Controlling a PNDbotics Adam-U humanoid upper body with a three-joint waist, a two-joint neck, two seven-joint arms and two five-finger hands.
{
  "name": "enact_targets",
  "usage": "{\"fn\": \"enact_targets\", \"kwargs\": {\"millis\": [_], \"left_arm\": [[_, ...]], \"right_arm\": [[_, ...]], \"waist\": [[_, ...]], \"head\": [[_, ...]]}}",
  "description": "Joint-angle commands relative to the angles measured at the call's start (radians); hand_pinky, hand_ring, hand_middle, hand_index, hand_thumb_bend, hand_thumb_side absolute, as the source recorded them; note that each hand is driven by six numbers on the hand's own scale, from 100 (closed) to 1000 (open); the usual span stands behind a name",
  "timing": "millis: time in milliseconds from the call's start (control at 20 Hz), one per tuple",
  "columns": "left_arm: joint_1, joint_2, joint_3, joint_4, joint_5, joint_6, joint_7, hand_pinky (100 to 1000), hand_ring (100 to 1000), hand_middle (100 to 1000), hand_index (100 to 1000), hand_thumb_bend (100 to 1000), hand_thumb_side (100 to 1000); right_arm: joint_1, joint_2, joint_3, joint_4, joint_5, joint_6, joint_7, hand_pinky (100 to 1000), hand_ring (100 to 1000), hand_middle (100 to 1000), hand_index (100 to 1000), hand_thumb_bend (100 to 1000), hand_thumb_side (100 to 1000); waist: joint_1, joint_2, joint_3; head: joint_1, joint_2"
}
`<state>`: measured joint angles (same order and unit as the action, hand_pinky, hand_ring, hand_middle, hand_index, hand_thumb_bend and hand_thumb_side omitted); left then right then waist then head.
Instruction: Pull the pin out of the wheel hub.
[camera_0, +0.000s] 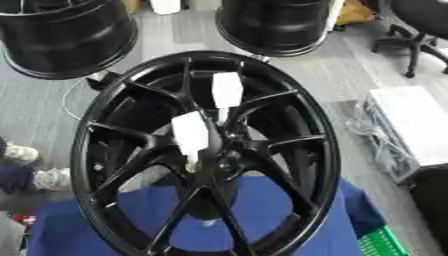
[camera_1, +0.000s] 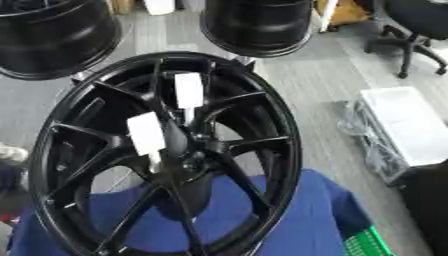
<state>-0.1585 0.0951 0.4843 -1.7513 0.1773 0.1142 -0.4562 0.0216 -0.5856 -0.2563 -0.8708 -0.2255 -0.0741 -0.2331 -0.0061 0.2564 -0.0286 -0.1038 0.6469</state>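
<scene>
Wheel hub is seen lying nearly flat, face up, at the middle of both eye views, a black multi-spoke rim leaned slightly, its lower edge resting on a blue cloth that covers the near surface. Two white pins are seen at its centre: the nearer white pin sits just left of the hub's middle, its narrow lower end set into the hub close to the central bore, and the farther white pin stands above and slightly right of it, between two spokes, its thin stem running down toward the centre. Both are tilted slightly and appear seated in the hub, though the exact holes cannot be made out. Neither robot hand is shown in either view, but both have their fingers spread, the left held nearly level well above the table top and the right slanted down close to it; whether either is pinching anything cannot be told. Beyond the hub, two more black wheels are seen on the grey floor: one at the far left and one at the far middle. To the right, a white flat box lies on the floor with clear plastic wrapping bunched along its left side, and a black office chair stands at the far right. A green crate corner shows at the near right, just beside the blue cloth.
</scene>
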Motion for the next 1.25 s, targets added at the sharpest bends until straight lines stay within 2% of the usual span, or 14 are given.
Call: {"fn": "enact_targets", "kwargs": {"millis": [50, 100, 200, 300, 400, 550, 650, 850, 1250], "left_arm": [[-0.011, 0.006, 0.005, -0.023, 0.004, 0.0, 0.002, 658, 724, 567, 705, 358, 788], [-0.011, 0.006, 0.005, -0.023, 0.004, 0.0, 0.003, 658, 724, 567, 705, 358, 788], [-0.011, 0.003, 0.005, -0.024, 0.005, 0.0, 0.003, 659, 724, 567, 705, 358, 788], [-0.011, 0.001, 0.004, -0.024, 0.005, 0.0, 0.002, 659, 724, 567, 705, 357, 788], [-0.011, -0.002, 0.003, -0.024, 0.005, 0.0, 0.0, 659, 725, 567, 705, 357, 789], [-0.011, -0.006, -0.002, -0.023, 0.006, 0.0, -0.005, 659, 726, 568, 705, 357, 789], [-0.009, -0.008, -0.004, -0.022, 0.006, -0.001, -0.008, 659, 726, 568, 705, 356, 790], [-0.008, -0.013, -0.007, -0.02, 0.008, -0.004, -0.012, 659, 727, 568, 705, 356, 792], [-0.006, -0.017, -0.009, -0.016, 0.006, -0.011, -0.017, 660, 729, 568, 705, 353, 793]], "right_arm": [[0.012, 0.03, -0.042, -0.162, 0.075, -0.019, -0.035, 580, 447, 754, 823, 100, 850], [0.014, 0.06, -0.054, -0.241, 0.105, -0.025, -0.051, 576, 456, 751, 815, 100, 763], [0.018, 0.132, -0.069, -0.424, 0.16, -0.035, -0.074, 570, 472, 748, 804, 100, 656], [0.016, 0.202, -0.065, -0.593, 0.2, -0.033, -0.08, 567, 484, 745, 796, 100, 593], [0.006, 0.266, -0.042, -0.732, 0.222, -0.026, -0.075, 566, 489, 742, 789, 100, 591], [-0.013, 0.329, 0.01, -0.849, 0.226, -0.004, -0.046, 568, 496, 742, 787, 100, 622], [-0.03, 0.358, 0.036, -0.873, 0.239, 0.014, -0.021, 569, 499, 741, 786, 100, 656], [-0.068, 0.411, 0.067, -0.854, 0.243, 0.038, 0.0, 570, 501, 736, 782, 100, 760], [-0.09, 0.427, 0.091, -0.823, 0.237, 0.038, 0.011, 571, 503, 733, 779, 100, 809]], "waist": [[-0.002, -0.01, -0.002], [-0.001, -0.009, -0.002], [0.002, -0.009, -0.003], [0.004, -0.009, -0.003], [0.007, -0.009, -0.003], [0.011, -0.01, -0.003], [0.015, -0.01, -0.003], [0.022, -0.007, -0.003], [0.032, -0.004, -0.008]], "head": [[0.006, -0.016], [0.008, -0.017], [0.012, -0.016], [0.014, -0.016], [0.016, -0.015], [0.019, -0.017], [0.024, -0.014], [0.029, -0.012], [0.041, -0.015]]}}
